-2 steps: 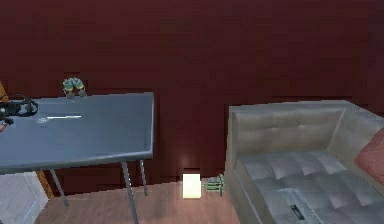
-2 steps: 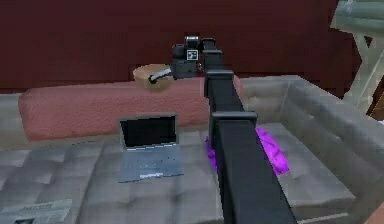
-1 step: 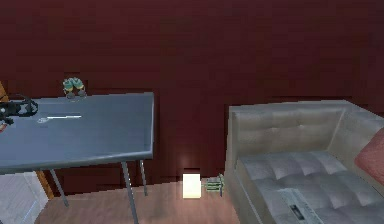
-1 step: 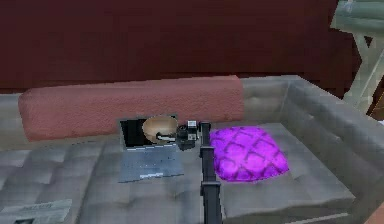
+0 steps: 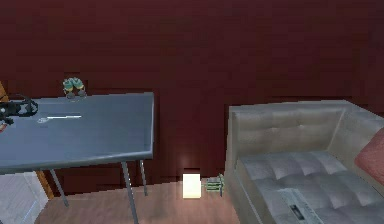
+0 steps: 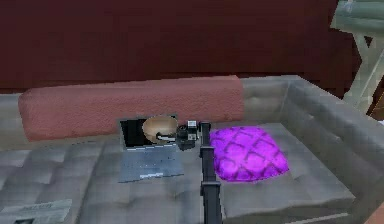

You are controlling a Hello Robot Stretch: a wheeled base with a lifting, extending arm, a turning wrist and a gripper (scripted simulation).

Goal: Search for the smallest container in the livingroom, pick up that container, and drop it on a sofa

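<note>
At the centre of the arm side view, the hand point(image 6: 174, 135) is by a tan round thing point(image 6: 157, 128) in front of a laptop point(image 6: 150, 162) on the sofa point(image 6: 310, 125). I cannot tell whether it grips anything.

Dark red wall point(image 5: 200, 50). Thin-legged grey table point(image 5: 100, 125) at fwd view's left, pale sofa point(image 5: 300, 150) at right, small glowing light point(image 5: 191, 183) btwn them.

Arm side view: the round tan thing point(image 6: 156, 128) at centre, right at the gripper point(image 6: 180, 136), is a bowl, and I can't tell if it's held. It hides part of the laptop point(image 6: 148, 160) screen. Newspaper point(image 6: 38, 212) is clipped at bottom left. Forward view: table point(image 5: 100, 130) is cut by the left edge, sofa point(image 5: 290, 140) by the right and bottom. The small greenish item point(image 5: 73, 87) at upper left is unreadable.
</note>
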